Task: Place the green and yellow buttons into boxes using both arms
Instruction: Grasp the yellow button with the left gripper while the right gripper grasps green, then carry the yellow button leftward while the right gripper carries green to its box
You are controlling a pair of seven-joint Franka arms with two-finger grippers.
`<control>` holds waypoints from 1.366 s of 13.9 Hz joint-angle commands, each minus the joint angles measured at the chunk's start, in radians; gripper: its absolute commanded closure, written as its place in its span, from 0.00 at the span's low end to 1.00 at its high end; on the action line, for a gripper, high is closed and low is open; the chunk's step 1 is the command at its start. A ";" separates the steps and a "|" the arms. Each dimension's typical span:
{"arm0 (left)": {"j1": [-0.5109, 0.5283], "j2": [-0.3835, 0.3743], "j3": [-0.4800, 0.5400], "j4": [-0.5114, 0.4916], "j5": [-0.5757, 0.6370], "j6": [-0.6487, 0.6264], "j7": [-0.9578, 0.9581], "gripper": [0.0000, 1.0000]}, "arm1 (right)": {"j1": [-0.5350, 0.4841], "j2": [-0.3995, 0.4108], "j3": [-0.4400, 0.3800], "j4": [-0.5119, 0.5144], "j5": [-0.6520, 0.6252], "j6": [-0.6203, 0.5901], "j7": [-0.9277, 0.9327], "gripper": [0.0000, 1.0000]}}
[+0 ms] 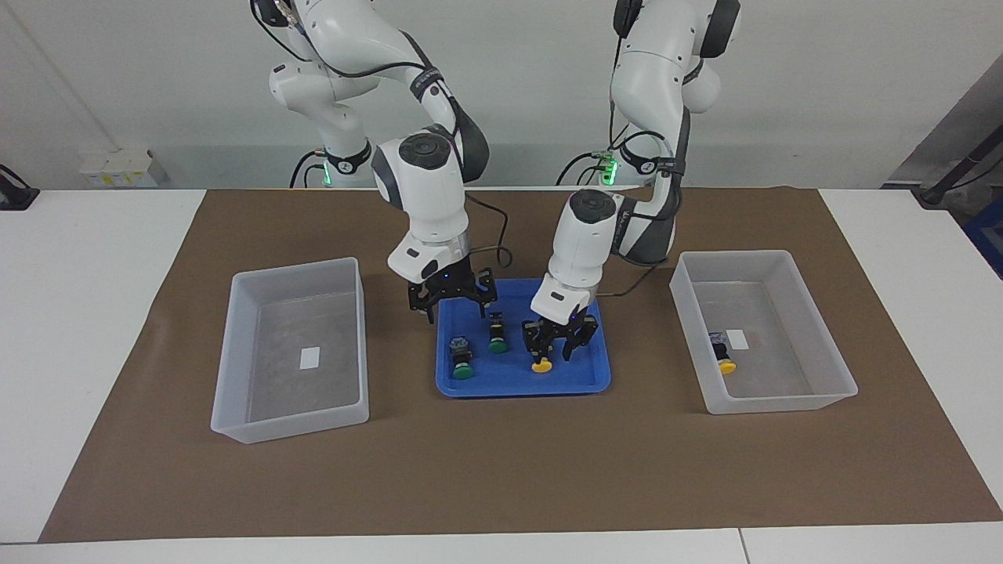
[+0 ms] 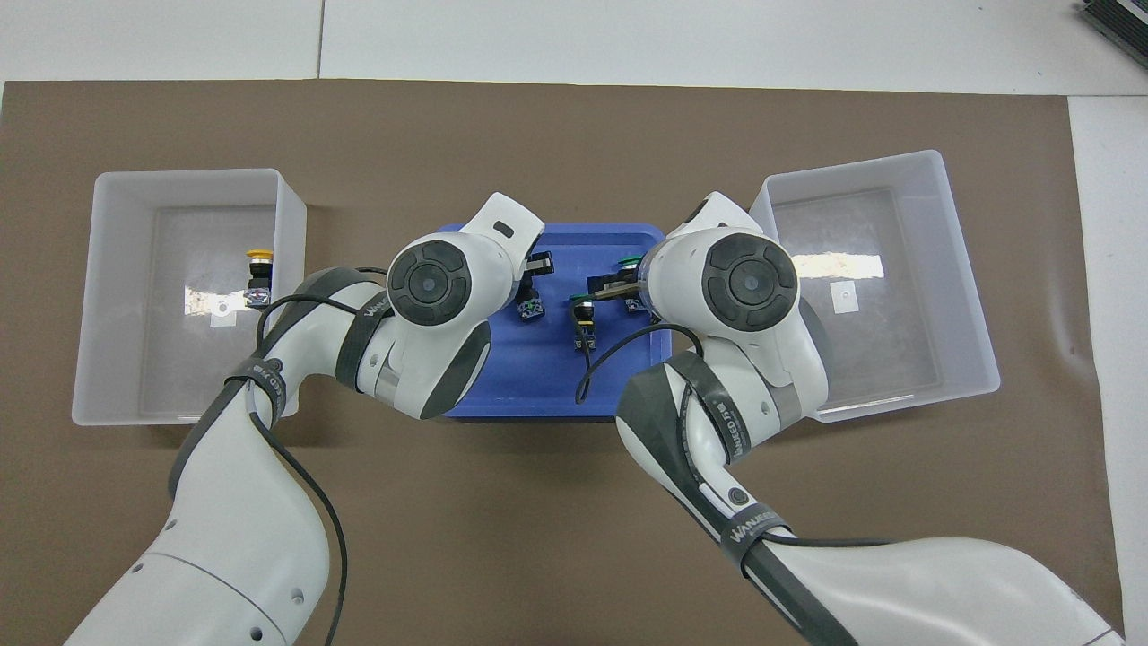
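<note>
Brown mat, blue tray centre. Left gripper open astride yellow button; right gripper open above tray near green buttons. One yellow already in box. Lower squarely, pinch black body, lift straight.

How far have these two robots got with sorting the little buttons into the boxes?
One yellow button already lies in the box at the left arm's end. The left claw, open, is down around the yellow button in the blue tray. The right claw, open, hangs over two green buttons. The other box holds none.
</note>
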 commanded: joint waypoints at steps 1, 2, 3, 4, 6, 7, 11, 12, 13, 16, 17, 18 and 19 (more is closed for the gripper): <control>-0.018 -0.001 0.012 -0.066 -0.011 0.080 -0.006 0.46 | -0.012 0.046 0.005 0.005 -0.020 0.073 -0.019 0.00; -0.018 -0.001 0.012 -0.066 -0.011 0.080 -0.006 0.47 | -0.008 0.060 0.005 0.005 -0.022 0.097 -0.012 0.00; -0.018 -0.001 0.012 -0.066 -0.011 0.080 -0.005 0.51 | -0.006 0.086 0.004 0.005 -0.037 0.125 -0.012 0.00; -0.017 -0.001 0.012 -0.066 -0.011 0.079 -0.005 0.60 | -0.002 0.112 0.004 0.008 -0.052 0.165 -0.008 0.00; -0.009 -0.001 0.014 -0.063 -0.011 0.077 -0.005 0.84 | -0.005 0.135 0.002 0.013 -0.057 0.200 -0.008 0.00; -0.006 -0.001 0.014 -0.060 -0.011 0.074 -0.002 0.99 | -0.008 0.136 0.002 0.011 -0.069 0.200 -0.008 0.00; 0.015 0.002 0.015 -0.002 -0.010 -0.004 0.003 1.00 | 0.005 0.156 0.002 0.007 -0.076 0.228 0.003 0.33; 0.017 0.004 0.015 0.047 -0.010 -0.072 0.006 1.00 | 0.005 0.158 0.002 0.000 -0.077 0.229 0.003 0.39; 0.034 0.013 0.017 0.106 -0.010 -0.141 0.008 1.00 | 0.005 0.158 0.002 -0.001 -0.077 0.229 0.004 0.40; 0.092 0.046 0.017 0.241 -0.010 -0.275 0.009 1.00 | 0.005 0.153 -0.001 0.000 -0.077 0.223 0.003 0.89; 0.127 0.042 0.015 0.249 -0.007 -0.300 0.011 1.00 | 0.005 0.141 -0.001 0.000 -0.077 0.216 0.007 1.00; 0.170 0.033 0.011 0.250 -0.005 -0.327 0.026 1.00 | -0.001 0.117 -0.002 0.000 -0.077 0.196 0.008 1.00; 0.216 0.024 0.004 0.256 -0.008 -0.352 0.070 1.00 | -0.008 0.091 -0.002 0.003 -0.077 0.155 0.009 1.00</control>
